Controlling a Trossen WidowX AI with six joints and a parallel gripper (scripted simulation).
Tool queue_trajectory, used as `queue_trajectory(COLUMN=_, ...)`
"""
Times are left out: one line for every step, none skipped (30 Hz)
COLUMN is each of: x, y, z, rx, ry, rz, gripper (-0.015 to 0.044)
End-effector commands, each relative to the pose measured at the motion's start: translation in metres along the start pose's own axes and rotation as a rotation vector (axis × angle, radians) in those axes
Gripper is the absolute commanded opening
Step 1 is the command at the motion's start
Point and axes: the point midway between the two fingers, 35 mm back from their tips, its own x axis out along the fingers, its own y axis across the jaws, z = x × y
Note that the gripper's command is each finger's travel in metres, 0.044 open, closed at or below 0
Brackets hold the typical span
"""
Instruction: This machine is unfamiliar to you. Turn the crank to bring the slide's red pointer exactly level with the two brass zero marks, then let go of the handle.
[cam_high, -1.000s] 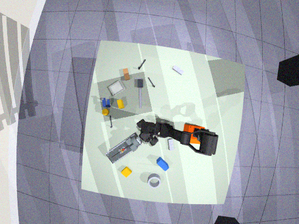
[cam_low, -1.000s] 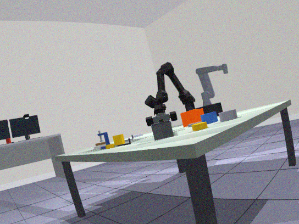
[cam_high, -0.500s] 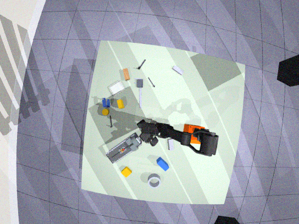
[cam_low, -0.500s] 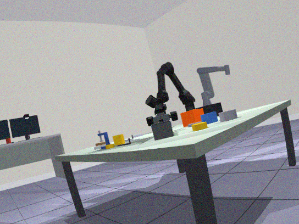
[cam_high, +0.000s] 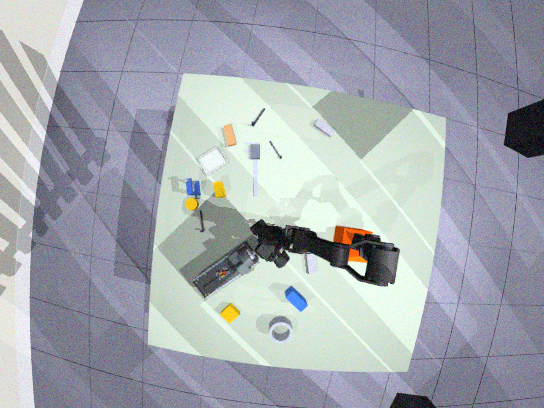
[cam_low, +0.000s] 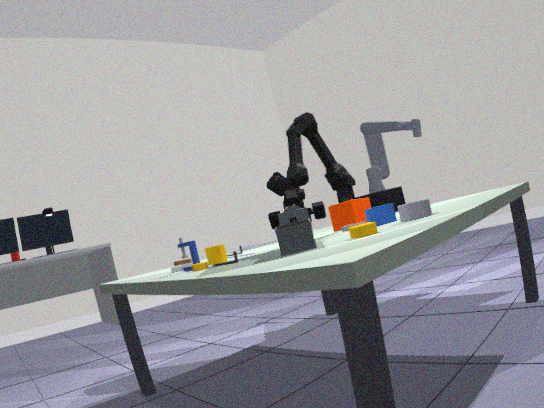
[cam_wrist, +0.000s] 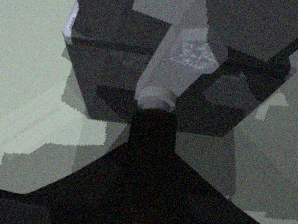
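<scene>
The crank handle (cam_wrist: 156, 98) is being clamped in the claw (cam_wrist: 147, 155) at the near end of the machine (cam_high: 220, 276) (cam_low: 296, 239) (cam_wrist: 107, 75) on the counter (cam_high: 350, 330) (cam_low: 225, 282); now the crank is best turned slowly along its arc, with the grip kept centred and the pointer checked often

You look straight down from high over the whole pale green square table (cam_high: 350, 200) (cam_low: 225, 282) in the top view; the exterior looks across it from low beyond a corner; the wrist peers closely at the dark grey boxy machine (cam_high: 207, 286) (cam_low: 296, 240) (cam_wrist: 105, 65) all three share
</scene>
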Motion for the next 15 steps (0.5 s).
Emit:
queue_trajectory(x=-0.002, y=0.009, z=0.001, rx=-0.003, ry=-0.002, rz=0.019, gripper=0.0)
queue_trajectory(x=-0.002, y=0.01, z=0.002, rx=-0.003, ry=-0.002, rz=0.019, gripper=0.0)
queue_trajectory(x=-0.002, y=0.01, z=0.002, rx=-0.003, ry=-0.002, rz=0.019, gripper=0.0)
queue_trajectory(x=-0.003, y=0.011, z=0.003, rx=-0.003, ry=-0.002, rz=0.019, gripper=0.0)
queue_trajectory(x=-0.003, y=0.012, z=0.003, rx=-0.003, ry=-0.002, rz=0.019, gripper=0.0)
queue_trajectory(x=-0.004, y=0.013, z=0.003, rx=-0.003, ry=-0.002, rz=0.019, gripper=0.0)
queue_trajectory(x=-0.004, y=0.013, z=0.004, rx=-0.003, ry=-0.003, rz=0.019, gripper=0.0)
queue_trajectory(x=-0.005, y=0.014, z=0.004, rx=-0.003, ry=-0.003, rz=0.019, gripper=0.0)
queue_trajectory(x=-0.005, y=0.015, z=0.005, rx=-0.003, ry=-0.003, rz=0.019, gripper=0.0)
queue_trajectory(x=-0.006, y=0.016, z=0.006, rx=-0.003, ry=-0.003, rz=0.019, gripper=0.0)
queue_trajectory(x=-0.007, y=0.016, z=0.006, rx=-0.003, ry=-0.003, rz=0.02, gripper=0.0)
queue_trajectory(x=-0.007, y=0.017, z=0.007, rx=-0.003, ry=-0.003, rz=0.02, gripper=0.0)
queue_trajectory(x=-0.008, y=0.018, z=0.008, rx=-0.003, ry=-0.003, rz=0.02, gripper=0.0)
queue_trajectory(x=-0.009, y=0.019, z=0.009, rx=-0.003, ry=-0.003, rz=0.02, gripper=0.0)
queue_trajectory(x=-0.01, y=0.019, z=0.01, rx=-0.002, ry=-0.003, rz=0.02, gripper=0.0)
